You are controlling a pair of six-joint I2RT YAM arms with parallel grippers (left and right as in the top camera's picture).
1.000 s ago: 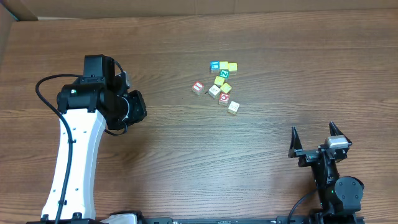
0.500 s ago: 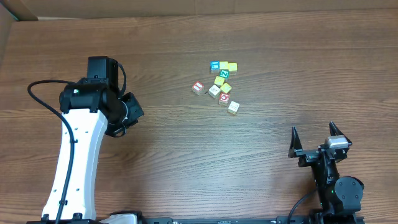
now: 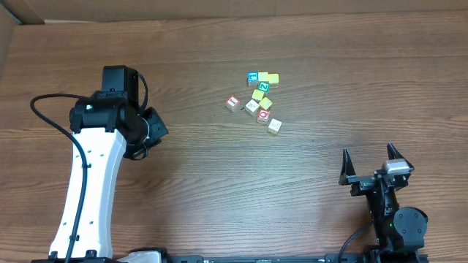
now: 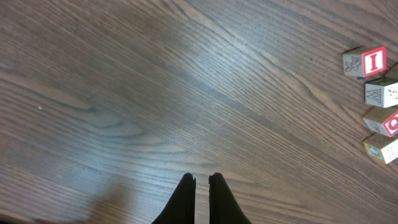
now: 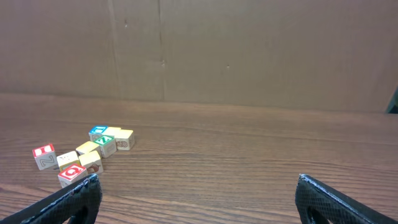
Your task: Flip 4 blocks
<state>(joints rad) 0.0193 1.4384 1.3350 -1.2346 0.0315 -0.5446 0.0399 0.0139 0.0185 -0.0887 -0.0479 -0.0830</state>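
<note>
Several tiny alphabet blocks lie clustered at the table's back centre. One red-printed block [image 3: 232, 102] sits apart on the left. A cream block [image 3: 252, 107], a second red-printed block [image 3: 264, 115] and a yellowish block [image 3: 274, 125] run diagonally beside it. The left wrist view shows the red "I" block [image 4: 373, 61], the cream one [image 4: 382, 92], the other red one [image 4: 388, 121] and the yellowish one [image 4: 380, 149] at its right edge. My left gripper [image 3: 158, 126] [image 4: 201, 180] is shut and empty, well left of them over bare wood. My right gripper [image 3: 368, 155] [image 5: 199, 186] stands open at the front right.
A blue-printed cube [image 3: 253, 77], a green-printed cube [image 3: 263, 86] and yellow cubes [image 3: 272, 77] lie just behind the task blocks. A cardboard wall [image 5: 249, 50] backs the table's far edge. The left arm's cable [image 3: 44, 102] loops out to the left.
My left gripper has drawn back slightly to the left, away from the blocks. The right arm and the blocks have not moved.
</note>
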